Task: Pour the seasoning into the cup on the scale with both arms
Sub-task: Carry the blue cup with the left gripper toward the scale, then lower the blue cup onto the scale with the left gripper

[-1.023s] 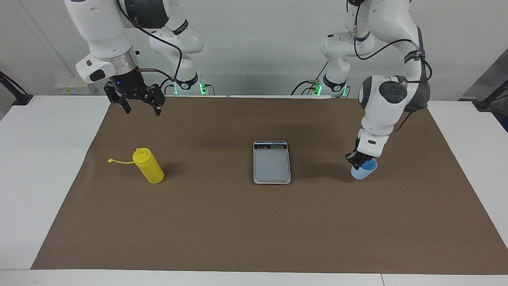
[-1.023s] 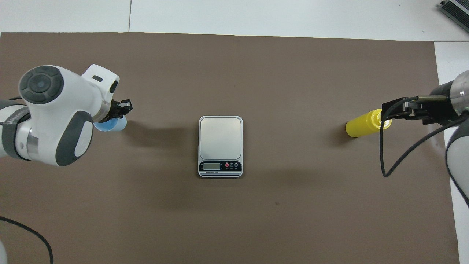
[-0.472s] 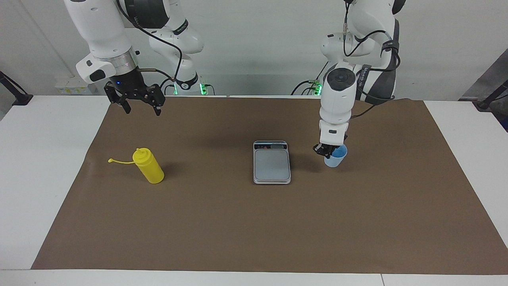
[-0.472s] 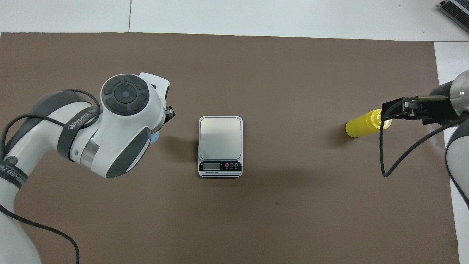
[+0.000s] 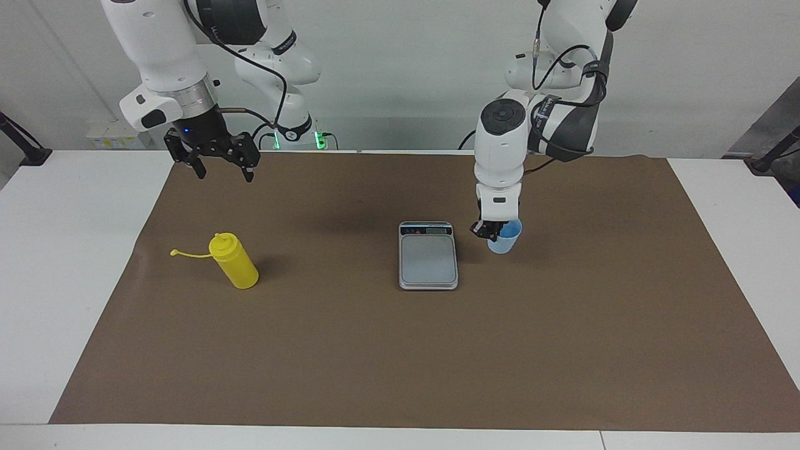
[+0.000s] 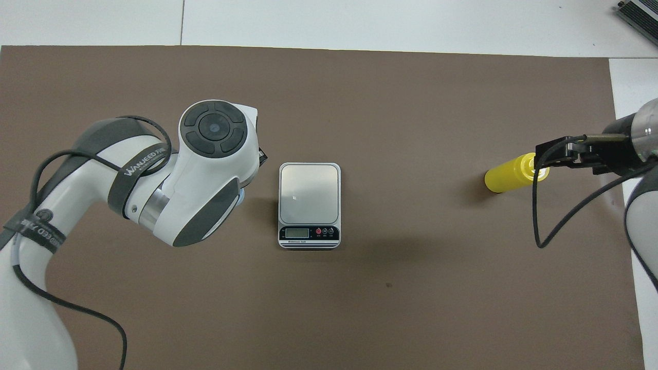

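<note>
The light blue cup (image 5: 506, 237) hangs from my left gripper (image 5: 491, 234), which is shut on its rim, right beside the silver-grey scale (image 5: 428, 259) toward the left arm's end. From overhead the left arm hides all but a blue sliver of the cup (image 6: 240, 194) next to the scale (image 6: 309, 192). The yellow seasoning bottle (image 5: 237, 267) stands on the mat at the right arm's end, its strap lying out sideways. My right gripper (image 5: 222, 170) waits open, high over the mat; from overhead the right gripper (image 6: 558, 156) overlaps the cap of the bottle (image 6: 506, 176).
A brown mat (image 5: 400, 362) covers most of the white table. The scale's display strip (image 6: 309, 233) faces the robots. Black cables loop from both arms.
My left arm has carried the cup from the left arm's end of the mat to just beside the scale. The right arm, bottle and scale have not moved.
</note>
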`<state>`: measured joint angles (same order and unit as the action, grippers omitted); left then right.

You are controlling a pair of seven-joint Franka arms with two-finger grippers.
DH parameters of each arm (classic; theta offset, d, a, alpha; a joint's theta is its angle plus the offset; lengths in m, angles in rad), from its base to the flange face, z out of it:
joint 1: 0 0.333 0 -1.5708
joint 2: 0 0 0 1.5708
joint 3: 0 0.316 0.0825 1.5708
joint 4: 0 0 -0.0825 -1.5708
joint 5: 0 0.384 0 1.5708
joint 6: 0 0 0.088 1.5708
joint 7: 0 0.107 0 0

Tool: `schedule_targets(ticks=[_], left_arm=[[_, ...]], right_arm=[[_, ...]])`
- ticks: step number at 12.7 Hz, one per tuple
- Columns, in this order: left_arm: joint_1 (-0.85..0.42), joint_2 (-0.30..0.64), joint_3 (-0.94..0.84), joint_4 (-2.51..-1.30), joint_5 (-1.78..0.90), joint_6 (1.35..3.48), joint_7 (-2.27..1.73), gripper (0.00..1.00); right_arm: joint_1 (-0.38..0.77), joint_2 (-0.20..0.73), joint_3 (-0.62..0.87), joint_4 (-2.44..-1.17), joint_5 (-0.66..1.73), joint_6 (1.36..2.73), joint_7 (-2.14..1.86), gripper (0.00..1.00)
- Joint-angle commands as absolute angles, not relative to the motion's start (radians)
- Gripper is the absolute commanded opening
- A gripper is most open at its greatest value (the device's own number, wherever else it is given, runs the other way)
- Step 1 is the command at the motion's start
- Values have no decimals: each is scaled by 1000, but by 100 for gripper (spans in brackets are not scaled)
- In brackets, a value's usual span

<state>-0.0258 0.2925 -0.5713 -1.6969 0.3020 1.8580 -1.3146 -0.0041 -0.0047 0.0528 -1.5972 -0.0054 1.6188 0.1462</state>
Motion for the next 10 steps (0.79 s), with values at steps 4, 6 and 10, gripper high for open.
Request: schedule_targets(ticks=[4, 6, 10], left_arm=[[-63, 459, -676, -1539, 445, 1738, -1503, 0], [-74, 472, -676, -1519, 445, 1749, -1569, 0], [-75, 514, -692, -1467, 448, 1769, -1653, 0]], right_arm=[[-17, -26, 61, -1623, 9, 1626, 152, 100], [-17, -26, 61, -1623, 9, 1626, 152, 100], [-15, -28, 61, -1623, 9, 1621, 153, 100]])
